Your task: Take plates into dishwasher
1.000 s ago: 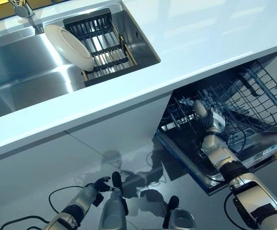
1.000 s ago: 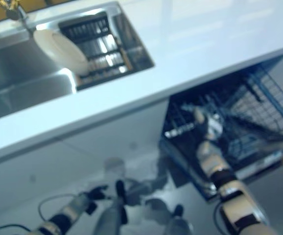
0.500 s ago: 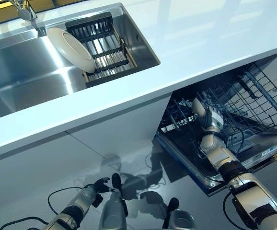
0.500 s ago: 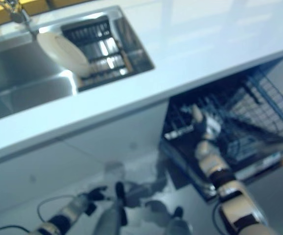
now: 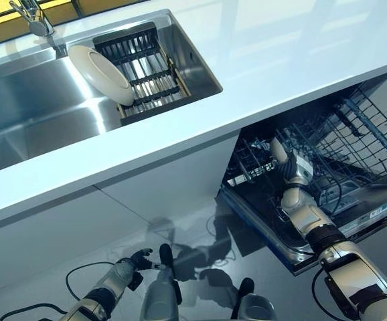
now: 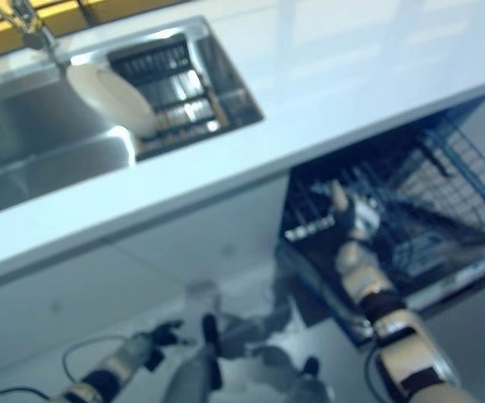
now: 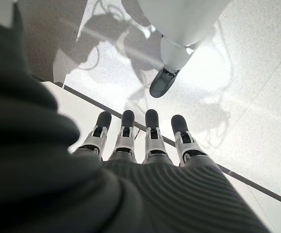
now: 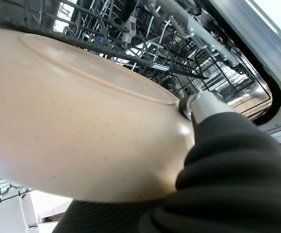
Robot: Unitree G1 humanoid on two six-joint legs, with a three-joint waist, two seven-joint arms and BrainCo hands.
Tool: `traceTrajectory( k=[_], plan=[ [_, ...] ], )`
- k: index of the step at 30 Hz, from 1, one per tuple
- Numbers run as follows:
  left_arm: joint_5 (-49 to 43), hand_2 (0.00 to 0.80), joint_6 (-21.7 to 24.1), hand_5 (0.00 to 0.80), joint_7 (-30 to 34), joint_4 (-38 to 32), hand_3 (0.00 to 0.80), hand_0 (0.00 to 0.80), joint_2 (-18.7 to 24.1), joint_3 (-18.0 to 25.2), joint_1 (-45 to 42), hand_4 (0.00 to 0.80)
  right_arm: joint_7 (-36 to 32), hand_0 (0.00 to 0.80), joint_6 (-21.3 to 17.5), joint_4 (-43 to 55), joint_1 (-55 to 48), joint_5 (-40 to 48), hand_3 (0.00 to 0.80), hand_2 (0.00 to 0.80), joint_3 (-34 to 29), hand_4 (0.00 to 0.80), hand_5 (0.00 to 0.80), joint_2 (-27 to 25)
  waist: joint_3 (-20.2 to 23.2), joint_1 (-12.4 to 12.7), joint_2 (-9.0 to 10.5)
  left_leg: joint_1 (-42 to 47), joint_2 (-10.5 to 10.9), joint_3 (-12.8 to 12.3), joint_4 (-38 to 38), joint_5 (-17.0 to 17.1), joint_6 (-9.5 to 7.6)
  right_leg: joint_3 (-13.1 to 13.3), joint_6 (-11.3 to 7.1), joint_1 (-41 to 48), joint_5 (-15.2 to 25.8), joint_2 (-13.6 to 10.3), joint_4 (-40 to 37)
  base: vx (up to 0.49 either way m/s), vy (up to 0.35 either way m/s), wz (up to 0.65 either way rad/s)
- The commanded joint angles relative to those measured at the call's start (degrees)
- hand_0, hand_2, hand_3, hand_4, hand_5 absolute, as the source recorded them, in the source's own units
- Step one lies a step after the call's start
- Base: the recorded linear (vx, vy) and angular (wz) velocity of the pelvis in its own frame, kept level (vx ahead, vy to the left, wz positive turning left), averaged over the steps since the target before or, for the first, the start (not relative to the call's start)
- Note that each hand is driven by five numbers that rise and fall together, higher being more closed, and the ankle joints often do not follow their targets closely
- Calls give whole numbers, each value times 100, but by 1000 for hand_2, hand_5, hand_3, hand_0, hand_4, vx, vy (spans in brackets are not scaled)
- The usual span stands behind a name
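We hold a cream plate (image 8: 77,116) in our right hand (image 5: 294,167), which reaches into the pulled-out lower rack (image 5: 354,144) of the open dishwasher (image 5: 294,247) under the white counter (image 5: 280,60). In the right wrist view the plate's underside fills most of the picture, with the thumb (image 8: 199,104) curled over its rim and the rack's wire tines just past it. From the head views the plate is seen edge-on, a thin pale sliver above the hand, among the tines at the rack's near side; whether it already rests in a slot we cannot tell

Our left hand (image 5: 140,259) hangs low by the floor (image 7: 237,73), well apart from the dishwasher, its fingers (image 7: 152,133) straight, side by side and holding nothing

A second pale plate (image 5: 101,72) leans tilted against the dark drying rack (image 5: 146,70) set in the steel sink (image 5: 33,107), beside the faucet (image 5: 36,20)
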State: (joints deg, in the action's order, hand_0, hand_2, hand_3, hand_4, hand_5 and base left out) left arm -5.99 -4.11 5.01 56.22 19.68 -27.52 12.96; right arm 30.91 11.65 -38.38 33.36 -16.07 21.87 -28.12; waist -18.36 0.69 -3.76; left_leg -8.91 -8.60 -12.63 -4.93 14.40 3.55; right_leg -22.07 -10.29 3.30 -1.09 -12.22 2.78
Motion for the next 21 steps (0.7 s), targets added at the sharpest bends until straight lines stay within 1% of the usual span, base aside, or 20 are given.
traceTrajectory(
  k=[1, 4, 8, 21],
  plan=[
    [-178, 0, 159, 0, -23, 155, 0, 0, -36, -30, 355, 0, -286, 800, -9, 49, 147, 158, 800, 800, -28, 800, 800, 102, -171, 176, -28, 460, 180, -162, -7, -751, 58, 180, 173, -811, 63, -151, 694, 0, 0, 0],
    [-187, 0, 155, 0, -18, 144, 0, 0, -28, -32, 353, 0, -387, 800, 77, -50, 139, 251, 800, 800, -1, 800, 800, 86, -172, 185, -25, 461, 180, -161, -7, -745, 59, 165, 173, -814, 74, -162, 699, 0, 0, 0],
    [-187, 0, 166, 0, -4, 192, 0, 0, -20, -50, 400, 0, -497, 800, 89, -267, 197, 309, 800, 800, -17, 800, 800, 71, -185, 194, -34, 451, 188, -146, -7, -744, 54, 156, 173, -831, 79, -173, 715, 0, 0, 0],
    [-123, 0, 212, 0, -41, 232, 0, 0, -28, -114, 403, 0, -677, 800, 204, -693, 261, 196, 800, 800, -32, 800, 800, 67, -215, 230, -119, 405, 254, -113, -7, -742, 36, 137, 168, -891, 67, -266, 831, 0, 0, 0]
  ],
)
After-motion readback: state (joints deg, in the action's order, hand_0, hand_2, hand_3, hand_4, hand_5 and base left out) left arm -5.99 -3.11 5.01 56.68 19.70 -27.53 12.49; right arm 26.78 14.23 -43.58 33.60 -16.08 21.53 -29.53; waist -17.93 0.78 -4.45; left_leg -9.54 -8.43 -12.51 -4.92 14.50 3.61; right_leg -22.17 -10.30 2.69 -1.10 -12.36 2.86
